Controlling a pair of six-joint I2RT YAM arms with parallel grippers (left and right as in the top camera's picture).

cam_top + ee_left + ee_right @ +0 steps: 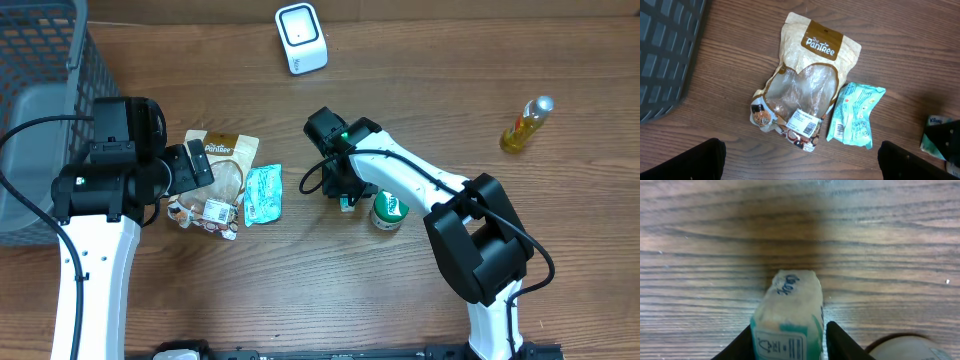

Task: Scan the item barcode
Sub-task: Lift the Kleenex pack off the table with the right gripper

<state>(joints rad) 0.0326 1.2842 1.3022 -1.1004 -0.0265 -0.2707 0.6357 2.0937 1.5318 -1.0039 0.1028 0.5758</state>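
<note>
Right gripper [788,342] down over a small tissue pack [787,315] standing on the wooden table [300,290], just beside a green-lidded jar [388,211].

The fingers [840,341] bracket the pack on both long sides, but I cannot tell whether they pinch it or have let go. The left gripper [810,165] hangs spread wide and empty above a snack pouch [812,65]. The pack looks light and soft with a slick film wrap, so I'd guess it squashes and slips under a hard squeeze. Take it gently across the narrow sides, leaving the printed face free for the white scanner [301,38], well apart at the far edge.
</note>
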